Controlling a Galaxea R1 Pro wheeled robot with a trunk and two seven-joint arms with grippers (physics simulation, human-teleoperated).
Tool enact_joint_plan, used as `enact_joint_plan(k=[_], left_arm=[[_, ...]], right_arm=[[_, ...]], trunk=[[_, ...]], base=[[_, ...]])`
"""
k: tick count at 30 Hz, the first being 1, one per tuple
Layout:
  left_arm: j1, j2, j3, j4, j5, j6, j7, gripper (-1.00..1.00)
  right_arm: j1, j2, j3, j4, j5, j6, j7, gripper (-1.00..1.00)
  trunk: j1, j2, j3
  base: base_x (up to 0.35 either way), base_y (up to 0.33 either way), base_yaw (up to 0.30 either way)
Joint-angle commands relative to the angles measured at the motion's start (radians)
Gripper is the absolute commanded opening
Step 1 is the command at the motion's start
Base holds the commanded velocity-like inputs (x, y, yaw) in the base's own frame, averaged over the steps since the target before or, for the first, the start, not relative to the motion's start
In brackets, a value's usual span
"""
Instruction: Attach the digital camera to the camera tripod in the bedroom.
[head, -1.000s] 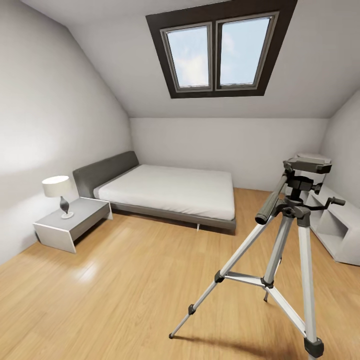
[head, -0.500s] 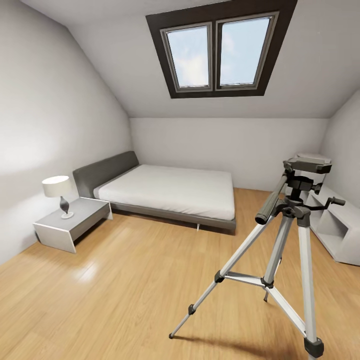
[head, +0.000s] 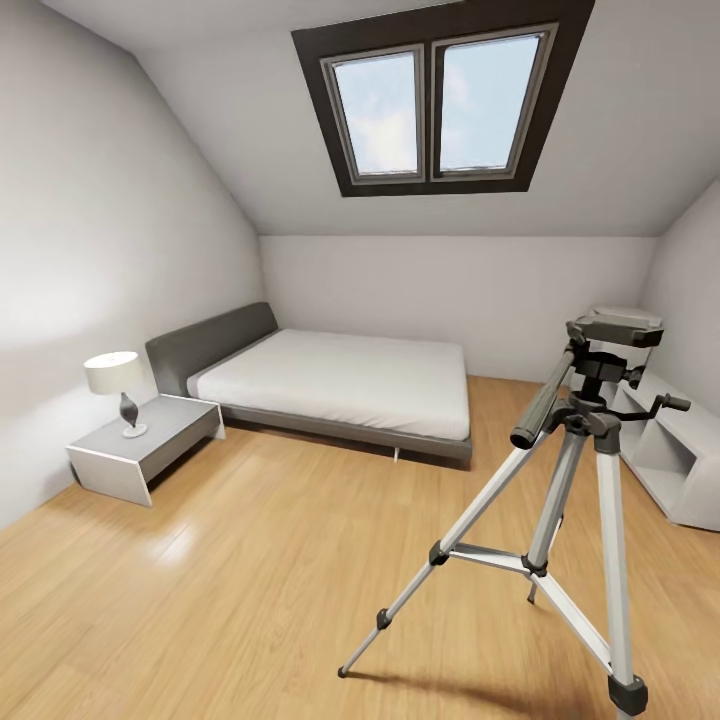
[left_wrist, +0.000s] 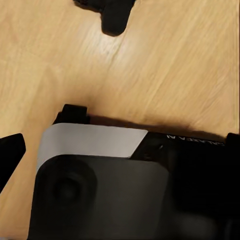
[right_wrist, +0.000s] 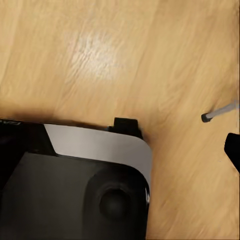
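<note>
- Bedroom seen from the head view: light wood floor (head: 250, 560), grey-white walls, sloped ceiling with a dark-framed double skylight (head: 440, 100) showing pale sky.
- Low grey bed (head: 330, 385) with white mattress set against the far wall, headboard toward the left wall.
- Beside the headboard, a low pale nightstand (head: 145, 445) carrying a small lamp (head: 115, 385) with a white shade.
- Along the right wall, a low white open shelf unit (head: 675, 455), just behind the tripod in this view.
- Camera tripod (head: 585, 480) standing upright on the floor at the right foreground, well apart from the bed: silver legs spread, black joints and feet, black pan head on top with a bare flat plate, long handle slanting down toward the left.
- One tripod foot cut by the lower edge of the head view.
- Digital camera nowhere identifiable; location cannot be told.
- Left wrist view: wood floor below, dark robot base (left_wrist: 125, 190) with a pale grey panel, a dark fingertip (left_wrist: 10, 155) at one edge; state of the left jaws cannot be told.
- Right wrist view: same floor and base, a tripod foot (right_wrist: 217, 114) on a thin silver leg near one edge, a dark fingertip (right_wrist: 233, 147) close by; state of the right jaws cannot be told.
</note>
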Motion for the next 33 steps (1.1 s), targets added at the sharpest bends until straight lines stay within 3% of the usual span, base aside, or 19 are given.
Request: enact_joint_plan(k=[1,6,11,22,33], left_arm=[[-0.008,0.001,0.003,-0.02,0.011,0.028,0.002,1.0],[-0.063,0.007,0.003,-0.059,0.024,0.087,0.001,1.0],[-0.112,0.012,0.007,-0.032,0.031,0.096,-0.004,1.0],[-0.166,0.011,0.017,-0.02,0.064,0.059,-0.002,1.0],[-0.168,-0.016,0.02,-0.073,0.065,0.059,0.0,1.0]], right_arm=[[-0.001,-0.001,0.004,-0.047,0.008,0.053,0.002,1.0],[-0.003,0.001,0.002,-0.251,0.01,0.235,0.003,1.0],[-0.031,0.008,0.001,-0.376,0.009,0.308,0.001,1.0],[-0.143,0.019,-0.003,-0.427,0.01,0.317,-0.007,1.0],[-0.148,0.019,-0.008,-0.426,0.0,0.301,-0.003,1.0]], trunk=[[0.0,-0.001,-0.001],[0.0,-0.001,-0.001],[0.0,-0.001,-0.001],[0.0,-0.001,-0.001],[0.0,-0.001,-0.001]], base=[[0.0,0.0,0.0],[0.0,0.0,0.0],[0.0,0.0,0.0],[0.0,0.0,0.0],[0.0,0.0,0.0]])
